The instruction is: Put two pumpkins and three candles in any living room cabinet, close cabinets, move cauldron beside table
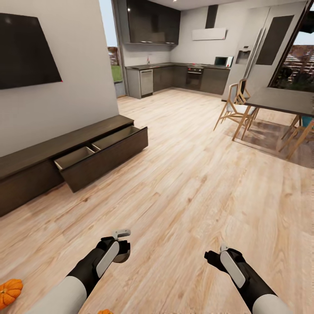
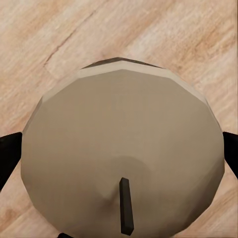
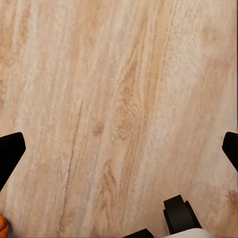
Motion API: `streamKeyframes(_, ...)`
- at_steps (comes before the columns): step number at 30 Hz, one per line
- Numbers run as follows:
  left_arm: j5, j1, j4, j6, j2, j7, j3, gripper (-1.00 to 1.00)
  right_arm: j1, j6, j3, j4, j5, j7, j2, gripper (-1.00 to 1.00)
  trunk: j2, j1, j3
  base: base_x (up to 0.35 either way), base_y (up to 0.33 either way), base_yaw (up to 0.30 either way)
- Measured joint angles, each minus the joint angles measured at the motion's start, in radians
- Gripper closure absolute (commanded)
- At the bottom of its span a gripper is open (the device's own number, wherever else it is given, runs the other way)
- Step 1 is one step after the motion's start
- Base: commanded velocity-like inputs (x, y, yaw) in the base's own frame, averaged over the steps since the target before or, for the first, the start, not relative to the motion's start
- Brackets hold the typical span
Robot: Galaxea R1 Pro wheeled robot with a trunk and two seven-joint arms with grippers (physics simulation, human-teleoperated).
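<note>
A cream-beige candle (image 2: 121,153) with a dark wick is clamped in the left claw (image 1: 120,248), its black fingertips (image 2: 7,156) being pressed against both sides of it in the left wrist view. The right claw (image 1: 213,257) is held with its fingertips (image 3: 10,153) wide apart over bare plank floor (image 1: 187,187), with nothing between them.

The cabinet (image 1: 65,159), at the left of the head view beneath a wall-mounted screen (image 1: 26,50), is seen with one wide drawer (image 1: 102,155) pulled out; its two compartments appear empty, though their far corners are hidden. One pumpkin (image 1: 9,292) lies on the floor at the lower left edge, and an orange sliver at the bottom edge is probably the second pumpkin (image 1: 104,311).

The task is judged to be at an early stage: no item is seen stored yet, the drawer is still to be shut, and the cauldron is still to be placed.

The floor between robot and drawer is unobstructed. A dining desk (image 1: 283,100) with wooden chairs (image 1: 235,109) stands well apart at the right, and a kitchen (image 1: 179,74) lies beyond.
</note>
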Motion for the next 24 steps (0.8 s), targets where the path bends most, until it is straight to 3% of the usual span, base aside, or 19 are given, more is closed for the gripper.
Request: streamKeyframes(24,0.003,0.000,-0.002,0.000,0.000,0.000,0.004,1.00,0.000,-0.002,0.001,0.000,0.000,0.000,0.003,-1.00,0.000,0.000,0.000,-0.050,0.057,-0.123)
